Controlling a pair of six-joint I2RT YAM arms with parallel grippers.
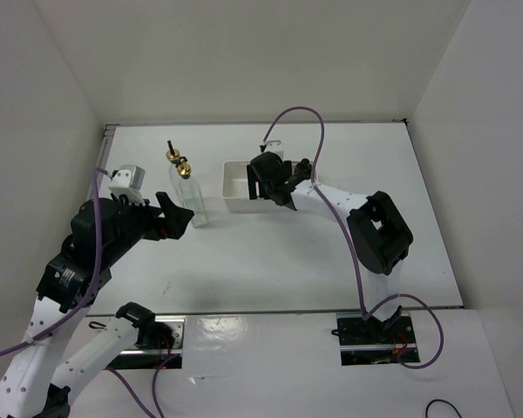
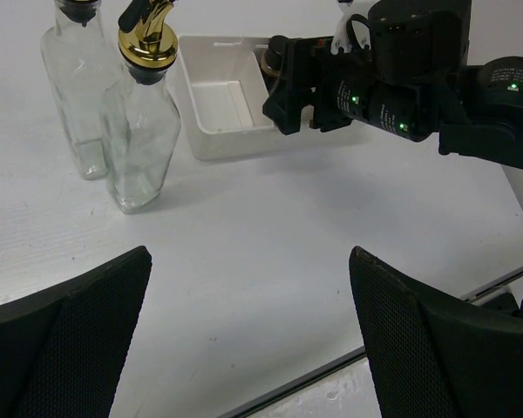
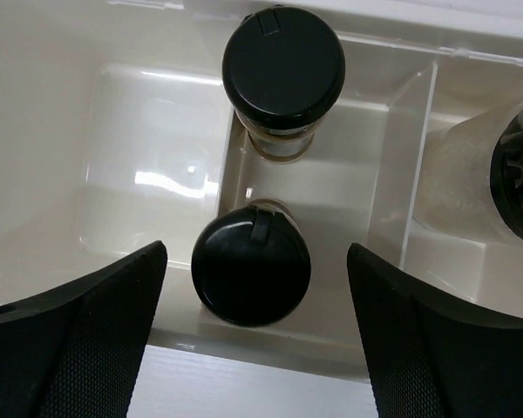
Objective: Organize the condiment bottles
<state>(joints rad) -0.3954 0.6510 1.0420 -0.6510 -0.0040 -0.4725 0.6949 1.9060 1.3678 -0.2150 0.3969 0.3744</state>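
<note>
Left gripper [image 2: 248, 261] held high over white table [image 2: 244, 209], fingers spread wide, nothing gripped. Just beyond, two tall clear square glass bottles with gold pourer tops stood upright, close together: nearer bottle [image 2: 142, 139], farther bottle [image 2: 77, 83]. White three-compartment rectangular tray [image 2: 211, 144] set beside them. Right gripper [image 3: 257, 252] hung over tray, fingers wide apart, nothing held. Two small dark black-capped jars lodged in middle compartment: near jar [image 3: 251, 270], far jar [image 3: 283, 70]. Whitish black-capped jar [image 3: 458, 187] lodged in adjoining end compartment.

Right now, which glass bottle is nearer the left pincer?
The front bottle, gold pourer showing in the left wrist view; the other bottle stands behind it, farther from the tray.
</note>
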